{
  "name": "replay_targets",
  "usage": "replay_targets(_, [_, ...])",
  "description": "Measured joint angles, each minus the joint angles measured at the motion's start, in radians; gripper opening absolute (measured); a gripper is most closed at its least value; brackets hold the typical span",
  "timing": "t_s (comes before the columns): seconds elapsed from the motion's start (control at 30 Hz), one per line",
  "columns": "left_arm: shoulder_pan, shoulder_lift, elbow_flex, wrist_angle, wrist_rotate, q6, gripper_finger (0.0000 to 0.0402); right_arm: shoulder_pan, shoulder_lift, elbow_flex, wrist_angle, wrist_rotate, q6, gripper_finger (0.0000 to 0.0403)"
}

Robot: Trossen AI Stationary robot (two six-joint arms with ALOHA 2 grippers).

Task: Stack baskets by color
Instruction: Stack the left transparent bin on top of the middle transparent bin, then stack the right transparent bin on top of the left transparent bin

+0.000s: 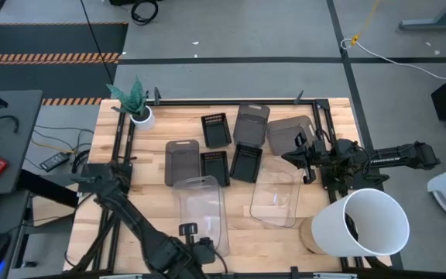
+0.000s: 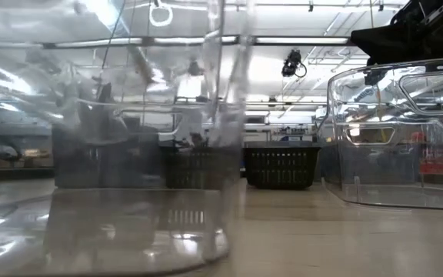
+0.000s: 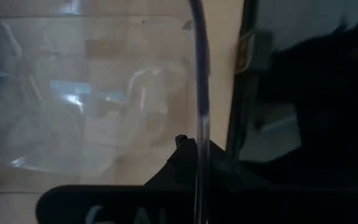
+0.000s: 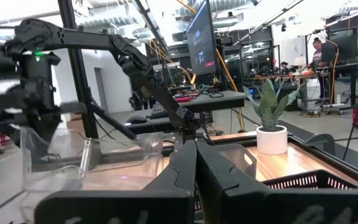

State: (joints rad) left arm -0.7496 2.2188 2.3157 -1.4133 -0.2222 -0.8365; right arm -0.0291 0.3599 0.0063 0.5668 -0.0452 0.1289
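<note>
Left gripper (image 1: 186,230) is closed on the near rim of a large clear basket (image 1: 200,203), at about 6 o'clock of the counter (image 1: 153,201); in the left wrist view the thin clear wall (image 3: 199,112) passes between the dark fingers (image 3: 185,155), so I judge that it grips this basket. Right gripper (image 1: 294,155) is closed too, its fingers pressed together and holding nothing; it hovers at about 3 o'clock, over the edge of a dark-grey basket (image 1: 285,132) and just beside the second clear basket (image 1: 277,198).

The two clear baskets lie side by side in the near middle of the counter, not yet nested. Another dark-grey basket (image 1: 181,161) lies at about 9 o'clock of the middle, and a third one (image 1: 251,122) at 12 o'clock. Three small black trays (image 1: 216,129) (image 1: 214,166) (image 1: 246,162) lie between them, apart from each other.

The step in hand seems to be the clear pair: the left arm has one and must bring it to the other. The next move is to open the left gripper and let the clear basket down about where it is, beside the second one. The thin rim may slip or bend in the grip.
</note>
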Motion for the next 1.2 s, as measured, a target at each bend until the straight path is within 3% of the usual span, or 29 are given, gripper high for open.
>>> replay_targets(0.33, [0.014,0.045,0.000,-0.023,0.085,0.030,0.0026,0.000,0.000,0.000,0.000,0.000,0.000,0.0010])
replay_targets(0.53, [0.019,0.045,0.000,-0.021,0.082,0.038,0.0083,0.000,0.000,0.000,0.001,0.000,0.000,0.0010])
replay_targets(0.73, [0.030,0.045,0.000,-0.019,0.037,0.077,0.0152,0.000,0.000,0.000,0.000,0.000,0.000,0.0010])
replay_targets(0.83, [0.039,0.045,0.000,-0.004,-0.058,0.118,0.0169,0.000,0.000,0.000,0.000,0.000,0.000,0.0010])
replay_targets(0.97, [0.071,0.044,0.002,0.059,-0.196,0.193,0.0171,0.000,0.000,0.000,0.000,0.000,0.000,0.0010])
replay_targets(1.2, [0.128,0.043,0.009,0.151,-0.198,0.248,0.0156,0.000,0.000,0.000,0.000,0.000,0.000,0.0010])
